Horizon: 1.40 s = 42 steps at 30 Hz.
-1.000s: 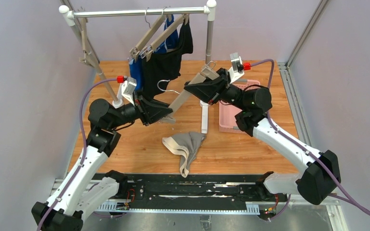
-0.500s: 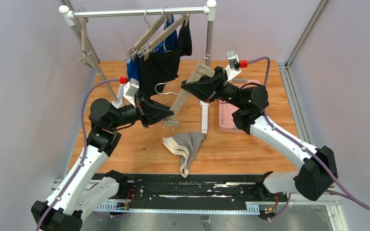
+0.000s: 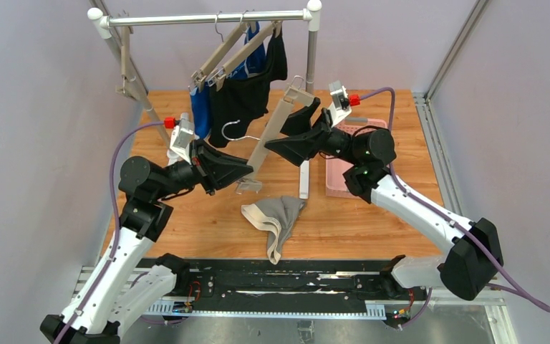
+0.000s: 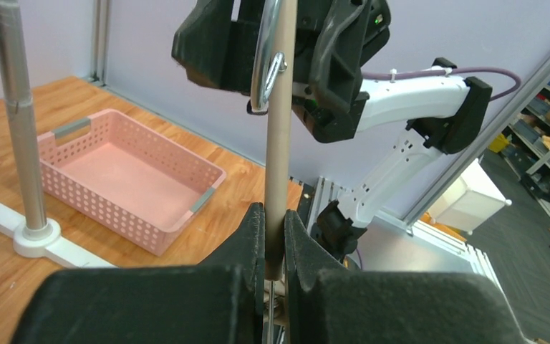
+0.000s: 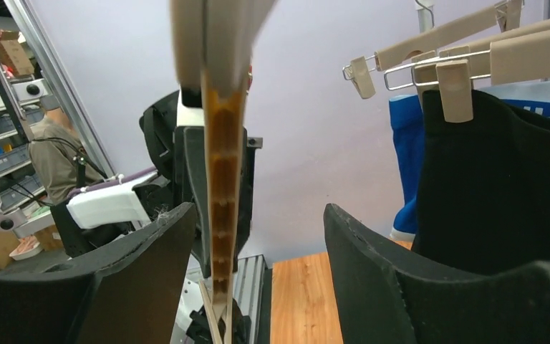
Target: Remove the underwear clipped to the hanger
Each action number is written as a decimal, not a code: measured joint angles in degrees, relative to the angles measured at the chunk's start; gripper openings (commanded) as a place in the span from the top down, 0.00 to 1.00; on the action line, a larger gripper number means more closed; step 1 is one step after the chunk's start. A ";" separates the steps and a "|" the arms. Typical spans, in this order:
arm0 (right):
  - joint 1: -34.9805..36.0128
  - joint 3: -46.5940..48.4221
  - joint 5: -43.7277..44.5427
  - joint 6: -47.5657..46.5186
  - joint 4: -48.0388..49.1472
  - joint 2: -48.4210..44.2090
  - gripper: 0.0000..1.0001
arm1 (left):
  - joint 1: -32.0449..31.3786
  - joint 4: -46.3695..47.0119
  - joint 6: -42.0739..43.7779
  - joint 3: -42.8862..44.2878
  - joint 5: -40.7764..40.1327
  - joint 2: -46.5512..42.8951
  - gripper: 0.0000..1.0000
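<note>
A bare beige hanger [image 3: 260, 154] stands tilted over the table between both arms. My left gripper [image 3: 249, 172] is shut on its lower end; the left wrist view shows its bar [image 4: 279, 143] pinched between the jaws [image 4: 273, 236]. My right gripper [image 3: 290, 125] is open around the hanger's upper part, and the bar [image 5: 222, 179] runs near the left finger with a wide gap to the right one. Grey underwear [image 3: 276, 215] lies crumpled on the table. Blue underwear [image 3: 200, 111] and black underwear [image 3: 247, 97] hang clipped to hangers [image 5: 430, 43] on the rack.
The rack's rail [image 3: 208, 18] crosses the back, with one post [image 3: 311, 50] and its white foot [image 3: 304, 179] near the right arm. A pink basket [image 3: 340, 172] sits at the right, also in the left wrist view [image 4: 129, 179].
My right gripper has opened and let go of the hanger's upper part. The hanger's top has swung towards the back, still held at its lower end by my left gripper.
</note>
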 measured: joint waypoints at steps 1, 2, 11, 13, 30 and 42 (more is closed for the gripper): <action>0.00 -0.04 -0.28 -0.22 -0.37 -0.13 0.32 | -0.02 -0.28 0.00 0.31 -0.22 -0.26 1.00; 0.00 -0.15 -0.59 -0.57 -0.98 -0.39 0.32 | -0.04 -1.42 0.13 0.98 -0.70 -0.55 1.00; 1.25 -4.33 1.66 -14.16 -21.57 -9.40 0.30 | -0.13 -35.76 16.00 20.33 -13.97 -2.47 1.00; 3.82 -4.02 6.54 -21.31 -31.78 -11.47 0.30 | -0.13 -44.35 19.47 25.40 -18.71 -3.10 1.00; 26.84 -4.04 37.53 -45.72 -64.76 6.38 0.26 | -0.13 -71.10 26.08 38.05 -57.88 -10.60 1.00; 26.84 -3.98 42.49 -44.54 -67.54 19.15 0.25 | -0.13 -70.97 31.04 37.13 -72.26 3.78 1.00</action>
